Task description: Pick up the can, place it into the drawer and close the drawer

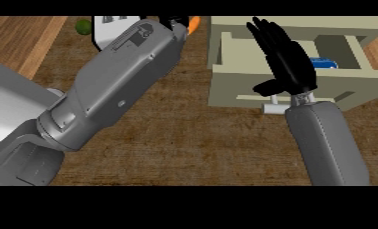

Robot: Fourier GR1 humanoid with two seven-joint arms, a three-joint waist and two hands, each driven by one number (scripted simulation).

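Right hand (284, 65) up over the drawer (236, 80), fingers straight and spread, holding nothing. Just behind its fingers, a bit of blue: the can (323, 63), already down inside the drawer's open compartment, mostly hidden by the hand. Drawer front sits toward the robot, pale handle (272, 108) right below the wrist, so it looks pulled out & not yet shut. Judging by looks: can's prob light, rigid, smooth-sided, best taken round the middle if it needs regrasping, and it could roll when the drawer moves. Left hand (177, 22) far back at top edge, w/ only black fingertips showing past the big grey forearm; can't tell its state. Something orange (194, 24) beside it, a green item (83, 25) further left on the surface (184, 148).
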